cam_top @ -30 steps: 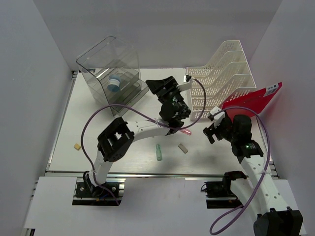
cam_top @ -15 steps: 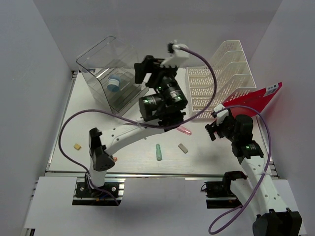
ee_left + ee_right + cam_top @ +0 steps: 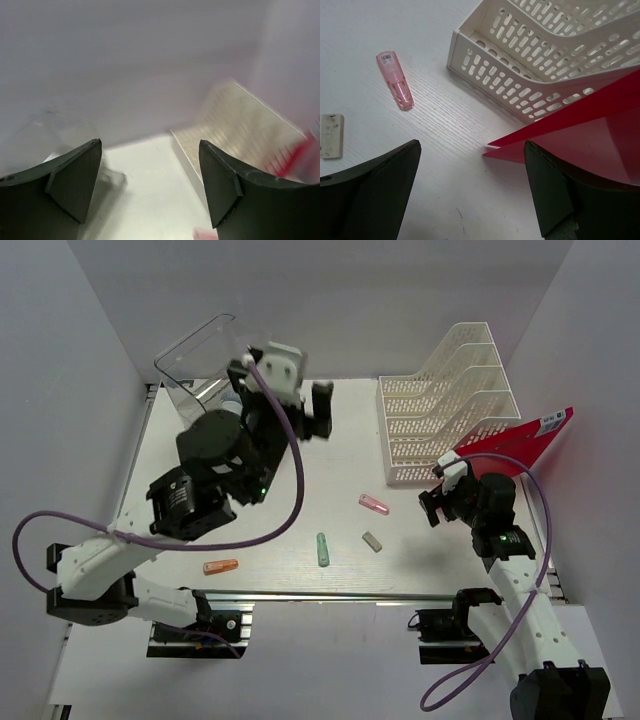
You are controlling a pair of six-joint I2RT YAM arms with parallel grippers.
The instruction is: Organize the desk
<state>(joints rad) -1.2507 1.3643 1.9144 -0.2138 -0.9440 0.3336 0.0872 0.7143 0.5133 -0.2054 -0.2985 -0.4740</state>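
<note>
Left fingers have risen, seemingly empty, off the desk.

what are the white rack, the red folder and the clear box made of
white rack: likely moulded plastic, matte, judging by its regular slotted holes and rounded rims.
red folder: thin smooth sheet with crisp fold lines, plastic or stiff card; can't tell which.
clear box: hard transparent plastic, perhaps acrylic, with glossy edges and contents showing through.

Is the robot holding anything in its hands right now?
No, nothing. The left gripper and the right gripper both have open jaws with only air between them.
</note>
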